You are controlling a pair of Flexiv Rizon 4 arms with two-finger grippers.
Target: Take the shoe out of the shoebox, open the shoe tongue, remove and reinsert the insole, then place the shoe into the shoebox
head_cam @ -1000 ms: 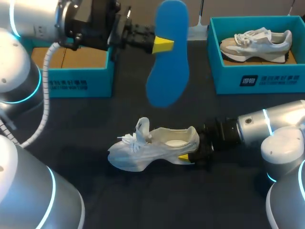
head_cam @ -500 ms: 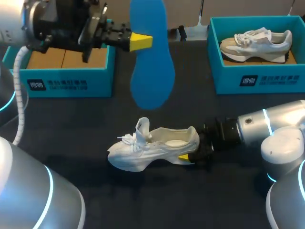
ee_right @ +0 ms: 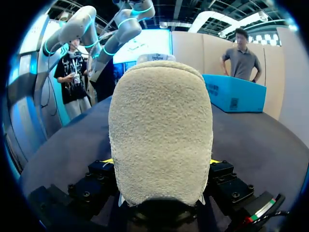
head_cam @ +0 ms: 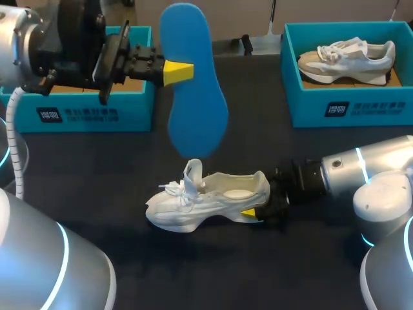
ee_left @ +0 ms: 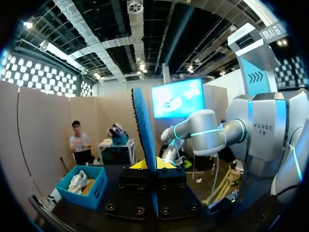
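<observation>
Sitting in the right shoebox (head_cam: 348,106) is a second sneaker (head_cam: 348,59); the left shoebox (head_cam: 97,113) shows only brown cardboard inside. The white shoe (head_cam: 206,197) stands upright on the dark table (head_cam: 129,161), well apart from both boxes' walls, with its heel clamped in the right gripper (head_cam: 251,212). The left gripper (head_cam: 177,71) is pinching the blue insole (head_cam: 192,90) (hanging on end, lower tip just above the tongue), beside the left box's corner.
</observation>
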